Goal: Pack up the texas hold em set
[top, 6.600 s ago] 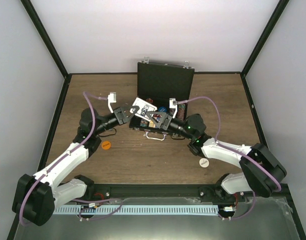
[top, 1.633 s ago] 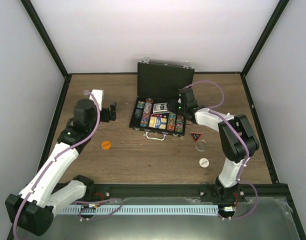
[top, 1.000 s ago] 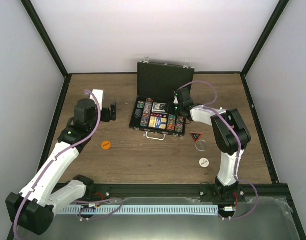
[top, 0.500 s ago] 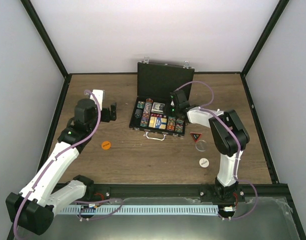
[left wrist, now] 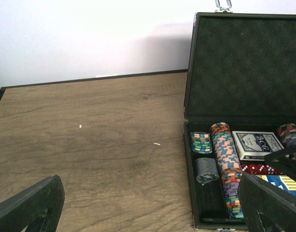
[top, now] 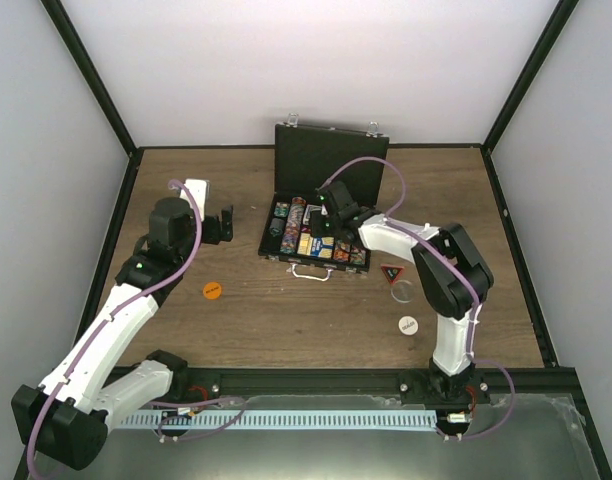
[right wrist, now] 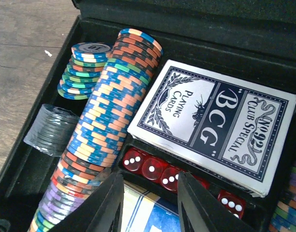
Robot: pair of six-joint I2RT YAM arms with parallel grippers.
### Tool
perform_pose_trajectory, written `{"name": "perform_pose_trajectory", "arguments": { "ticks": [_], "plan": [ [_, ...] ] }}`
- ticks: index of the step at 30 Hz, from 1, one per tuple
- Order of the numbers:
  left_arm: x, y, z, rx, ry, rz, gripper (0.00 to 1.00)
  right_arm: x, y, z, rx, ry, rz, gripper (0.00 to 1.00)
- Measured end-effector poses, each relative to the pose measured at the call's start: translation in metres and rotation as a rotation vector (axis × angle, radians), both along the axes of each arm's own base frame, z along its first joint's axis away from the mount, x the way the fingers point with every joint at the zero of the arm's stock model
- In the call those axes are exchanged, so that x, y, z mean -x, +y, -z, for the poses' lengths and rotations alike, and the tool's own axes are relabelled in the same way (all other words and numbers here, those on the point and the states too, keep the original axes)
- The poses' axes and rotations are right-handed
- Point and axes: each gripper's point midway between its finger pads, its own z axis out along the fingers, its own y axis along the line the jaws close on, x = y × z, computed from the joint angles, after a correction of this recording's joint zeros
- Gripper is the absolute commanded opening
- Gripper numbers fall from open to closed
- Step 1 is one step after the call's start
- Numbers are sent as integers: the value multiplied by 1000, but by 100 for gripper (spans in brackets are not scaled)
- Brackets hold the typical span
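The case [top: 331,162] lay open with its lid upright. Its tray held the chips [right wrist: 109,121], the card deck [right wrist: 215,130] and a row of red dice [right wrist: 153,169]. The right claw [right wrist: 150,180] hung low over the tray's middle, fingers narrowly apart, holding nothing. The left claw [top: 222,225] waited left of the case, spread wide and empty. 4 pieces sat outside the case: an orange disc [top: 212,290] to its front left, and a dark triangle [top: 391,272], a clear disc [top: 402,291] and a white disc [top: 408,324] to its front right. As I judged it, a sideways sweep so close to the chips could topple the row, and shutting the lid now would strand those 4 pieces.
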Motion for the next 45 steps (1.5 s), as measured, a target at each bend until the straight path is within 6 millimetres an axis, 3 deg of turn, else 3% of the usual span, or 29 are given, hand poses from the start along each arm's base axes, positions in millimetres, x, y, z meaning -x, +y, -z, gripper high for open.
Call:
{"name": "perform_pose_trajectory", "arguments": {
  "ticks": [13,26,32,39,45],
  "plan": [
    [0,-1,0,1,1,3,100,-11,3,30,49,45,12,27],
    [0,-1,0,1,1,3,100,-23,2,26,78,31,39,30],
    [0,-1,0,2,1,6,100,-25,2,3,72,-16,27,31],
    [0,-1,0,2,1,6,100,-51,-2,-17,82,-80,62,32],
    [0,-1,0,2,2,7,100,-59,-13,15,133,-34,92,33]
  ]
}}
